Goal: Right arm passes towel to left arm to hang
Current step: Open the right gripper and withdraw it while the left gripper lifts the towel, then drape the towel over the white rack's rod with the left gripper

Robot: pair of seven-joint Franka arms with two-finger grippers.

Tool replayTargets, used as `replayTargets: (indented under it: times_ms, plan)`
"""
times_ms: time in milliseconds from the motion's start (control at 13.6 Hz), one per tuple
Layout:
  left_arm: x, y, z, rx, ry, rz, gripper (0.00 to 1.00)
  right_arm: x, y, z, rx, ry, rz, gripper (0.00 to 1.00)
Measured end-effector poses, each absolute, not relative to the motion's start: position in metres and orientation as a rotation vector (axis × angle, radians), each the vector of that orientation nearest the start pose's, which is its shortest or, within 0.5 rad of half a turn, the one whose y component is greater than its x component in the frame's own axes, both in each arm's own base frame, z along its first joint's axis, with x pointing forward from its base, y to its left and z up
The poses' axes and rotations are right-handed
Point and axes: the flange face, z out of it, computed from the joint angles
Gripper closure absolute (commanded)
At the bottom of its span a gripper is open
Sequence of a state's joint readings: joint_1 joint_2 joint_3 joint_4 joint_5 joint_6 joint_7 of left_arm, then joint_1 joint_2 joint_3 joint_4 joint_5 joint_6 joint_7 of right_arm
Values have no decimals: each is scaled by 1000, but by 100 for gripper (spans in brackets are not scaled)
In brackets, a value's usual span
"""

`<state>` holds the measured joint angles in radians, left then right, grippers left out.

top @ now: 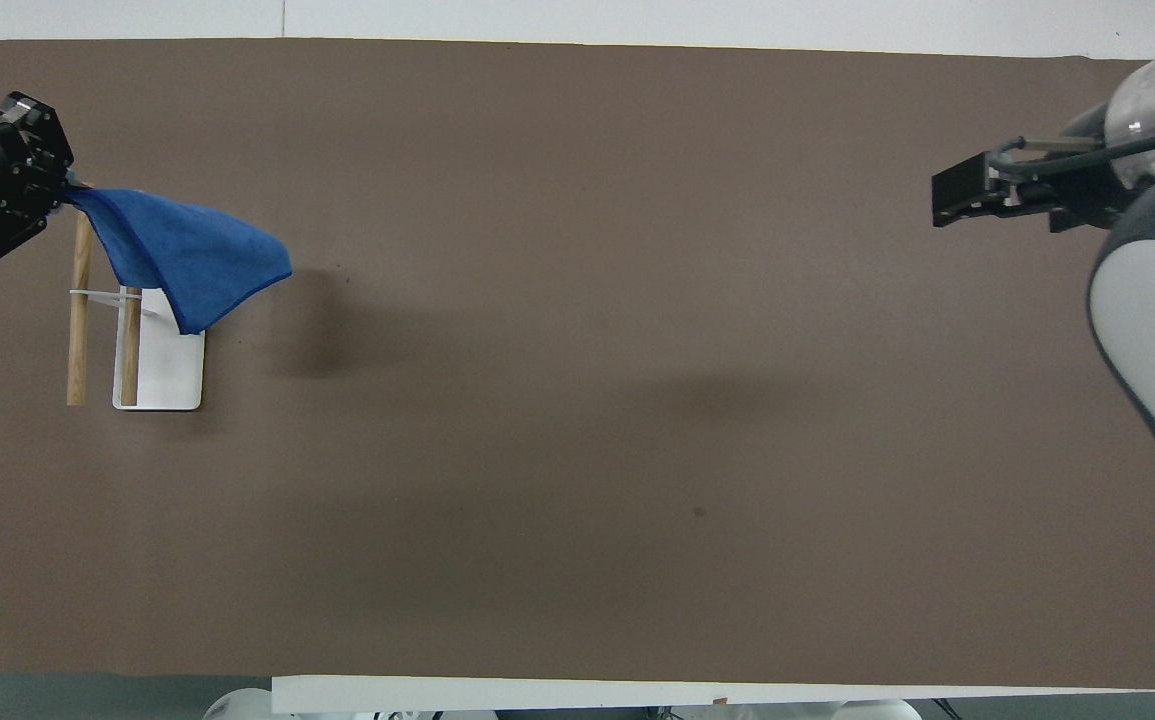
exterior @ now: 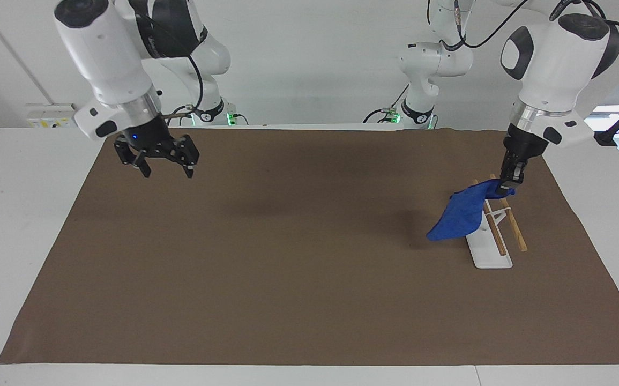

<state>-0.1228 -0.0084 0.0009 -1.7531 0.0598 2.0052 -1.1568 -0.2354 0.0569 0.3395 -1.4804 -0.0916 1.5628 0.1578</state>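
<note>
The left gripper (exterior: 506, 186) is shut on one corner of the blue towel (exterior: 462, 214) and holds it over the towel rack, a white base (exterior: 491, 257) with two wooden rods (exterior: 517, 233). The towel slopes down across the rods, and its free end hangs on the side toward the middle of the table. In the overhead view the left gripper (top: 62, 190) holds the towel (top: 187, 255) spread over the rods (top: 77, 330) and part of the base (top: 167, 375). The right gripper (exterior: 167, 170) is open and empty, raised over the mat's corner at the right arm's end; it also shows in the overhead view (top: 940, 200).
A brown mat (exterior: 288, 268) covers most of the white table. The lower parts of the robot's own two white arms, with green base lights (exterior: 422, 69), stand at the robots' edge. A black clamp (exterior: 609, 134) sits on the table at the left arm's end.
</note>
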Motion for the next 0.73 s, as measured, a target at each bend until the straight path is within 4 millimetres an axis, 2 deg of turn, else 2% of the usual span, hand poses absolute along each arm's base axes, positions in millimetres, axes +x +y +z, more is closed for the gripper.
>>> replayTargets:
  times_ms: [73,147,293,440,587,733]
  plan:
    - [586,-46,584,-2822,-1555,-426,100,562,33,650,-3255,99,-45,0]
    - [588,-22,581,-2823,-1524,-433,100,557,19,656,-3276,92,-4,0]
    - [587,28,564,-2833,-1434,-425,100,552,-15,654,-3258,19,96,0]
    - [583,65,547,-2834,-1400,-463,100,550,-49,651,-3202,15,128,0]
    - [578,84,536,-2825,-1399,-464,100,547,-63,653,-3188,33,129,0]
    - [575,91,526,-2827,-1392,-469,100,541,-57,659,-3192,27,134,0]
